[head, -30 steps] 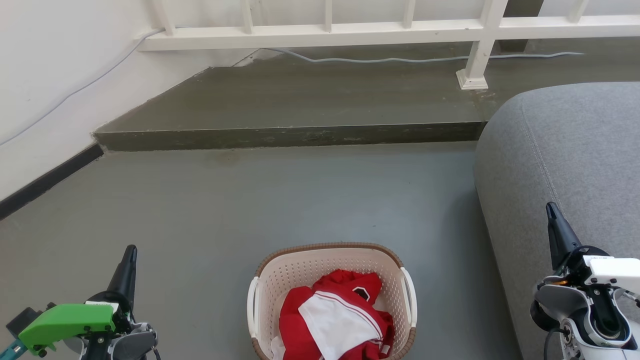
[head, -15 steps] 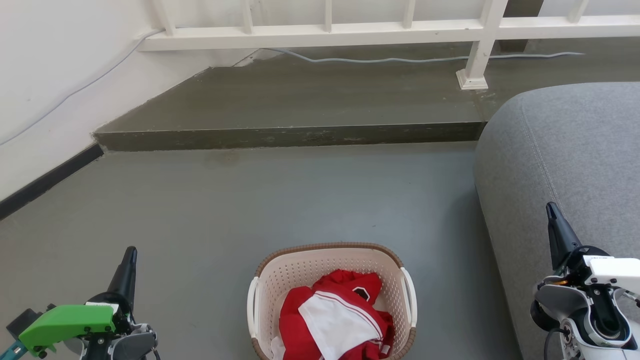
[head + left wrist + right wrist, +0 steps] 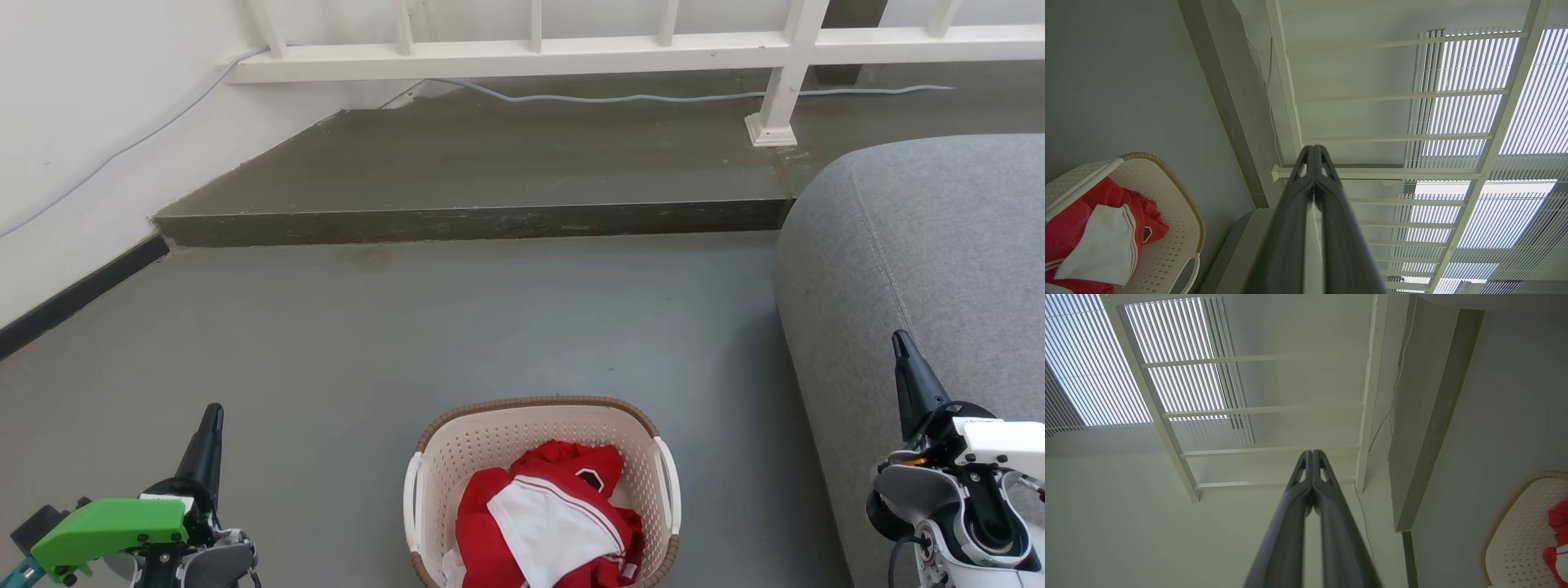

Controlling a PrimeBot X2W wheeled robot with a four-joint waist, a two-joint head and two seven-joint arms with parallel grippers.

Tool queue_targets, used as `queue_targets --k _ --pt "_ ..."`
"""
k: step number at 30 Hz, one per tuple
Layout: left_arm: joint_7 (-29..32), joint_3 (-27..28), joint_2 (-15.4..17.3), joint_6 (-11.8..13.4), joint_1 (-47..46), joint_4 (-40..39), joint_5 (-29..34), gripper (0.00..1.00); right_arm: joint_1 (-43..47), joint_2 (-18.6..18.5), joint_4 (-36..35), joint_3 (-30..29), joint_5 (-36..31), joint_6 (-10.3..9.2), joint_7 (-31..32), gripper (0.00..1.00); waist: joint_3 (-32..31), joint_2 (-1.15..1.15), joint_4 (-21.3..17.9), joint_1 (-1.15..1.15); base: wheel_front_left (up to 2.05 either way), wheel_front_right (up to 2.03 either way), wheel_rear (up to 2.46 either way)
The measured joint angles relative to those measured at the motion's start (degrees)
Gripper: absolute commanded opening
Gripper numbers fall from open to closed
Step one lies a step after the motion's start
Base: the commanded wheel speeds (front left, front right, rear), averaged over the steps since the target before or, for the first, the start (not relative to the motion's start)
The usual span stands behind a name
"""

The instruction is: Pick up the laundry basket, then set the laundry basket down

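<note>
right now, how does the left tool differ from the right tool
The left tool has a green housing behind it; the right tool has a white housing. In the head view, the left tool shows against the grey floor; the right tool shows against the grey sofa. Shared: both tools are shut, hold nothing and sit apart from the laundry basket, one on each side.
</note>
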Motion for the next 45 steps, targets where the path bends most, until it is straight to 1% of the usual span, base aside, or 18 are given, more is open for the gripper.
queue_targets --k 45 --pt "0.32 0.22 -0.11 -0.41 -0.03 0.21 0.01 0.00 -0.02 0.02 0.04 -0.13 0.00 0.14 0.05 0.00 -0.01 0.00 0.00 0.00 0.00 0.00 0.00"
